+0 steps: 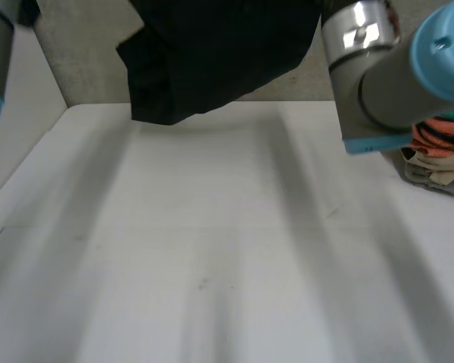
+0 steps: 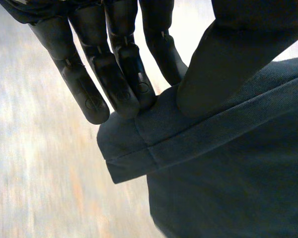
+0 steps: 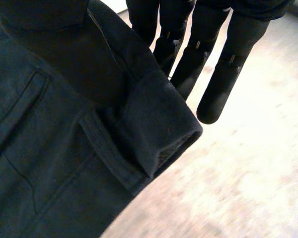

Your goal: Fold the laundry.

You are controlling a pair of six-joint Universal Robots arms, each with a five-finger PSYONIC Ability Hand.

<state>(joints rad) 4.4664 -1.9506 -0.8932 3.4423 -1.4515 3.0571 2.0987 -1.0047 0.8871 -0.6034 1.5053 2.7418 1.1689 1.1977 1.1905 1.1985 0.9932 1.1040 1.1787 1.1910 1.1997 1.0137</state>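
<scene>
Fingers (image 2: 124,74) of left hand (image 2: 228,59) and right hand (image 3: 59,59) each pinch a hem of the black garment (image 1: 219,53) against the thumb.

The white table (image 1: 212,242) is broad and flat, with faint grey streaks and a few small dark specks near its middle. A pale, blurred background shows beyond the fingertips of the left hand (image 2: 114,74) and, likewise blurred, beyond those of the right hand (image 3: 223,74). On the right hand's side, close to that arm, a small pile of clothes (image 1: 439,155) lies directly on the table: orange and teal pieces on top, beige and grey ones underneath.
</scene>
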